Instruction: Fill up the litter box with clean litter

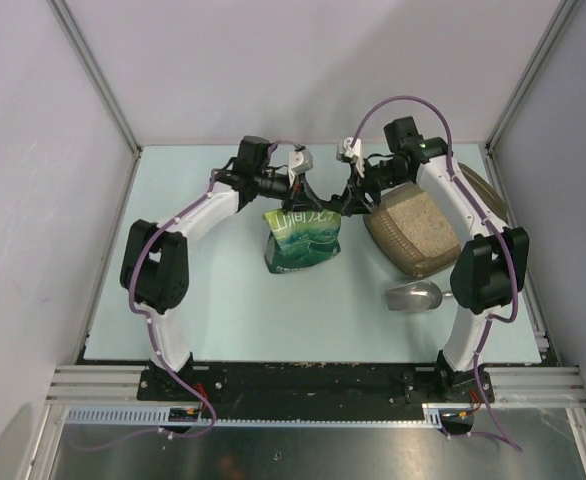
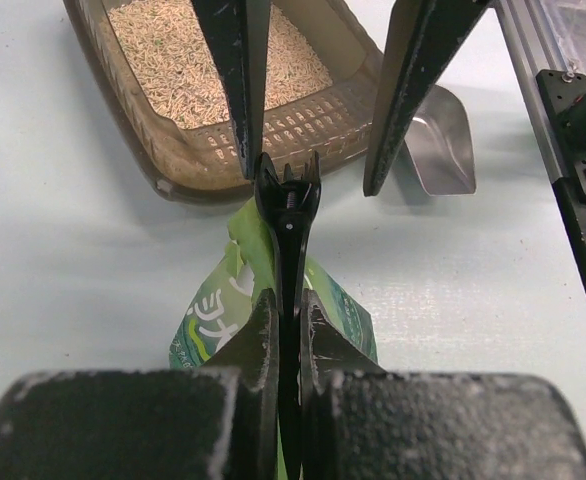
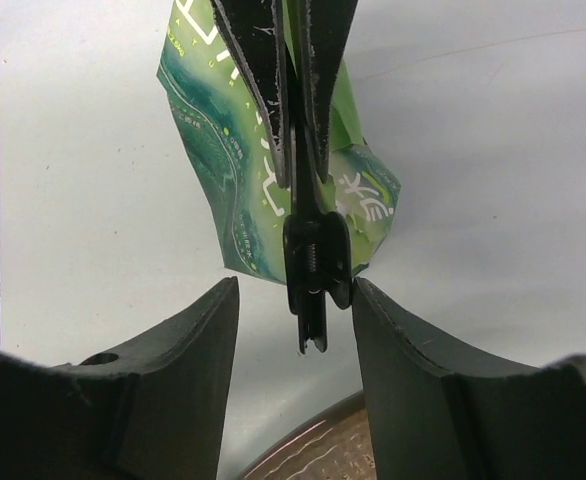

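Observation:
A green printed bag (image 1: pixel 301 240) hangs from a long black clip (image 2: pixel 289 215) along its top edge. My left gripper (image 2: pixel 289 300) is shut on that clip near one end. My right gripper (image 3: pixel 295 285) is open, and its fingers (image 3: pixel 188 340) stand on either side of the clip's spring end (image 3: pixel 316 262) without pressing it. The litter box (image 1: pixel 413 235), a brown tray, lies just right of the bag, with pale beige clean litter (image 2: pixel 208 55) in it. In the top view both grippers meet above the bag, the left (image 1: pixel 308 195) and the right (image 1: pixel 345 200).
A silver metal scoop (image 1: pixel 415 296) lies on the table in front of the litter box, near the right arm's elbow. White walls and aluminium posts enclose the pale table (image 1: pixel 213 310) on three sides.

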### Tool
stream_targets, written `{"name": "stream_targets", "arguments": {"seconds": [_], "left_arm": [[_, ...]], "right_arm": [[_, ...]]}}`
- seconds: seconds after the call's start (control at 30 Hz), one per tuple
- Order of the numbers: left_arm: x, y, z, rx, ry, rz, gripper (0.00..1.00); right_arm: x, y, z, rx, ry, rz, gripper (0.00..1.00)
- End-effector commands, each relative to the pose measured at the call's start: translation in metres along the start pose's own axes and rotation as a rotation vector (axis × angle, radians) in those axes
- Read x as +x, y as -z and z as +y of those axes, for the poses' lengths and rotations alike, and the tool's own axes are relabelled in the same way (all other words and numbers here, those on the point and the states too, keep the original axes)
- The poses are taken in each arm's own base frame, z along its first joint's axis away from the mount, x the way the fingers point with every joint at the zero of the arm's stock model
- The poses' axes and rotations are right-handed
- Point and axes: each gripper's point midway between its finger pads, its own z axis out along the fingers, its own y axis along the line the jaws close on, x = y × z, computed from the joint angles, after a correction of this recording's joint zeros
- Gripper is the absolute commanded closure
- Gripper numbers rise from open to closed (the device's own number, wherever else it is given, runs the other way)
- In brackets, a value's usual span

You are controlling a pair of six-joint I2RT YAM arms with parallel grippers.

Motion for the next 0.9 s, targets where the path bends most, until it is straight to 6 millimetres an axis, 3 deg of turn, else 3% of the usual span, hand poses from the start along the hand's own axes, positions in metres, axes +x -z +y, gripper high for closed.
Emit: {"name": "stream_targets", "arguments": {"seconds": [0.0,0.17,0.33,0.47,0.5,0.6,0.73,0.87], "left_arm": [[-0.04,-0.002,-0.017,0.04,-0.154,-0.059,1.0],[-0.038,-0.002,-0.017,0.038,-0.148,-0.056,1.0],[-0.037,-0.002,-0.015,0.028,-0.147,-0.051,0.99],[-0.036,-0.002,-0.014,0.015,-0.147,-0.046,0.81],[-0.036,-0.002,-0.014,0.013,-0.145,-0.044,0.72],[-0.035,0.001,-0.012,-0.009,-0.147,-0.037,0.65],[-0.03,0.005,-0.011,-0.03,-0.139,-0.027,0.64],[-0.024,0.005,-0.008,-0.049,-0.137,-0.012,0.68]], "right_arm": [[-0.017,0.007,-0.003,0.012,0.051,-0.028,0.47],[-0.02,-0.001,-0.001,0.01,0.056,-0.025,0.53],[-0.018,-0.003,-0.002,0.014,0.052,-0.019,0.69],[-0.019,-0.001,-0.004,0.034,0.059,-0.011,0.85],[-0.02,0.003,-0.006,0.046,0.06,-0.009,0.93],[-0.023,0.022,-0.013,0.097,0.04,-0.027,1.0],[-0.028,0.051,-0.022,0.162,0.017,-0.062,1.0],[-0.03,0.067,-0.021,0.197,0.015,-0.063,1.0]]}}
